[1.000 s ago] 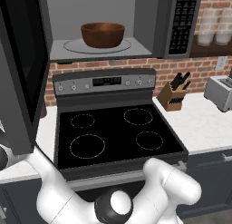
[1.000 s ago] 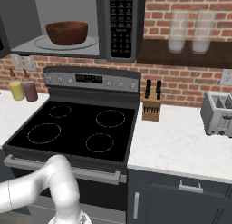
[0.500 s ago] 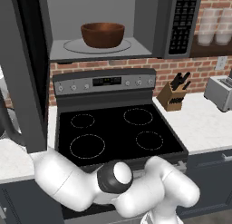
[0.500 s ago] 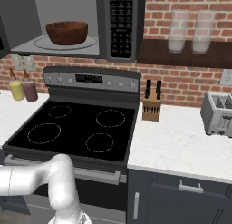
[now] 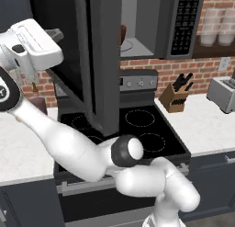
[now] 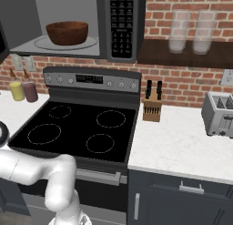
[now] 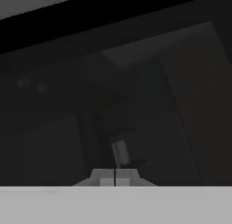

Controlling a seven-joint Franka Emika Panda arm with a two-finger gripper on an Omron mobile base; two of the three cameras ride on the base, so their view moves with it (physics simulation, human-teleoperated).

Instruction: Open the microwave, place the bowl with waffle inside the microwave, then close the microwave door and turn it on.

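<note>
The round reddish-brown wooden bowl (image 6: 67, 33) is seen on the glass turntable inside the wide dark grey microwave (image 6: 82, 23); its large black-glass door (image 5: 94, 60) is swung partly open; the two-finger gripper (image 7: 115, 177) is pressed shut, empty, facing the door's dark glass.

A red brick wall (image 6: 182, 83) runs along the far side. Below it a black-topped stove (image 6: 77, 130) with a silver knob panel stands between white tables (image 6: 182, 146) over dark grey cabinets (image 6: 182, 201). On the right table sit a knife block (image 6: 152, 108) and a toaster (image 6: 219, 114); a dark shelf (image 6: 182, 53) above carries two glass jars (image 6: 191, 32).
</note>
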